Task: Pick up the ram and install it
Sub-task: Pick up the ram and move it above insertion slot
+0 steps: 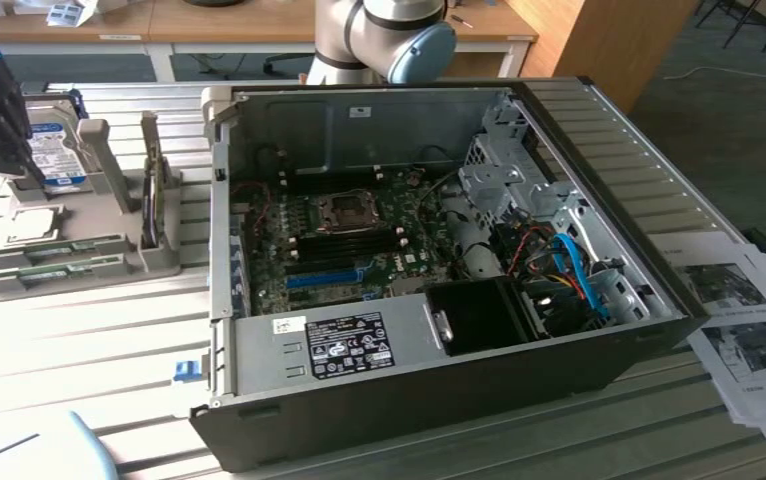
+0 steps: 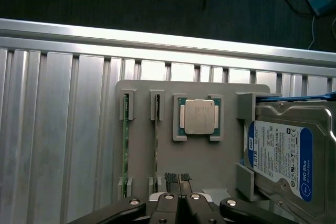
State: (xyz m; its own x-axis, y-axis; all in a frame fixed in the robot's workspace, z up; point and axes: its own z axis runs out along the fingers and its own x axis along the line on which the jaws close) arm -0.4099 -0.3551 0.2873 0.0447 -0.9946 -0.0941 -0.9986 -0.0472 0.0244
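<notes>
Since the hand (image 2: 177, 178) hangs with its two ridged pads (image 2: 170, 178) pressed together and nothing between them, no ram is gripped yet. Two green sticks stand on edge in the gray tray (image 2: 210, 161) on the slatted desk (image 2: 63, 129). The ram (image 2: 156, 145) is the one nearer the hand, with a second stick (image 2: 125, 150) just beside it. A processor chip (image 2: 198, 116) and a hard drive (image 2: 283, 161) share the same tray. The pads line up with the bare strip between the nearer stick and the chip, not with the stick itself.

Judging from that, a descent with the pads closed, or off line, would likely strike the stick's thin upper edge or the tray's end clips. With the sticks so close together, a spread finger could catch the neighbour, and a thin board pinched off-centre could tilt.

The exterior view supplies the destination. The open computer case (image 1: 437, 260) sits mid-frame with its motherboard (image 1: 356, 235) exposed, just beside the tray at the exterior view's left. The wrist view supplies the closed pads and their alignment over the sticks.
</notes>
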